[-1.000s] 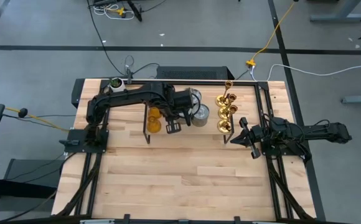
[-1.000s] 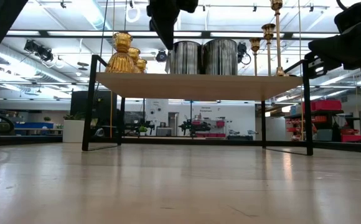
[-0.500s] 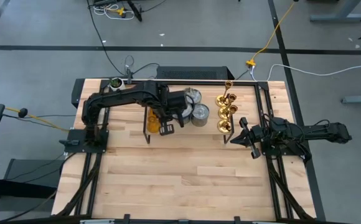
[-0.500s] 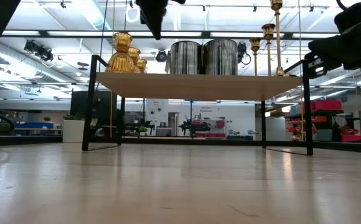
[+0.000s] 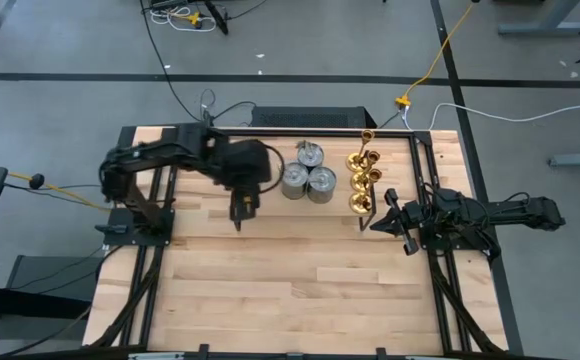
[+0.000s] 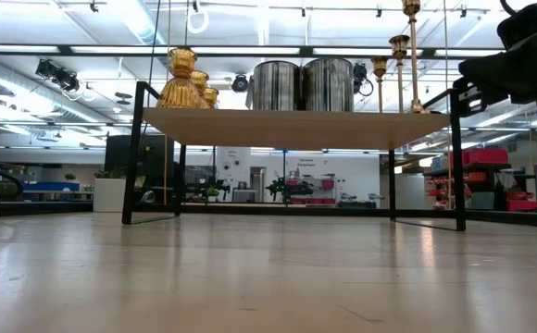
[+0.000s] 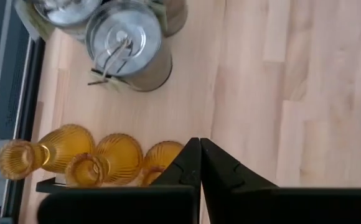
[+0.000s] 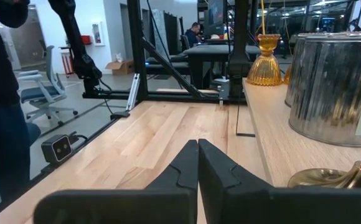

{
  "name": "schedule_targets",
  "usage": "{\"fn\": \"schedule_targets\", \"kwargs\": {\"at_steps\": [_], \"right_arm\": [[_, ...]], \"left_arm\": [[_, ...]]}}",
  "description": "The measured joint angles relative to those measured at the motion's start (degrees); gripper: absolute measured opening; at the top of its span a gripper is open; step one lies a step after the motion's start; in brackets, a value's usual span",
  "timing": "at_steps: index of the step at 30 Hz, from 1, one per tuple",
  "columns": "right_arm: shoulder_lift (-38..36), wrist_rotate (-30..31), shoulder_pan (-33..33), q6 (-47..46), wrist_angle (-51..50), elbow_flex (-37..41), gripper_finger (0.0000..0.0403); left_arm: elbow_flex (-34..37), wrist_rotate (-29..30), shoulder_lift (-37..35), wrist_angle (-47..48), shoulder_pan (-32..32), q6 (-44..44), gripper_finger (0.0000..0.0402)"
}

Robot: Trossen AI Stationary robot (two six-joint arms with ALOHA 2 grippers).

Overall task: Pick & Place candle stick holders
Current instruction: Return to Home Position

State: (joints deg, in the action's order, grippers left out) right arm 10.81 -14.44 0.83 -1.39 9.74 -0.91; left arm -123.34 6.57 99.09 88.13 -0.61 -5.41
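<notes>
Candle stick holders [image 6: 301, 85] stand in three groups on a wooden shelf [image 6: 296, 127] with black wire sides, set at the far middle of the tabletop [image 5: 300, 290]. Ribbed amber holders [image 7: 115, 155] are on the left, three silver cans [image 5: 321, 184] are clustered in the middle, and tall shiny brass holders [image 5: 364, 178] line the right end.

The left end effector [image 7: 200, 143] is clenched and empty, its fingers pressed together. It hangs over the shelf's near left corner, just beside the amber holders. The right end effector [image 8: 198, 144] is also clenched and empty. It is held at about board height by the shelf's near right corner and points across the tabletop.

The tabletop is pale wood in long jointed planks. Around it is a grey floor crossed by dark cables and two yellow cables [image 5: 440, 60]. Beyond lies a large hall with strip lights, desks, an office chair [image 8: 43, 87] and a seated person [image 8: 196, 31] far off.
</notes>
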Motion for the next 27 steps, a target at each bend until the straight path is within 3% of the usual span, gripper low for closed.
{"fn": "schedule_targets", "kwargs": {"at_steps": [14, 27], "right_arm": [[0.0, 0.0, 0.0, 0.0, 0.0, 0.0, 0.0013], [0.0, 0.0, 0.0, 0.0, 0.0, 0.0, 0.0013]], "left_arm": [[2.5, 5.2, -11.0, -2.0, -5.0, -1.0, 0.0003], [43.5, -1.0, -37.3, -30.0, -7.8, -3.0, 0.0007]]}}
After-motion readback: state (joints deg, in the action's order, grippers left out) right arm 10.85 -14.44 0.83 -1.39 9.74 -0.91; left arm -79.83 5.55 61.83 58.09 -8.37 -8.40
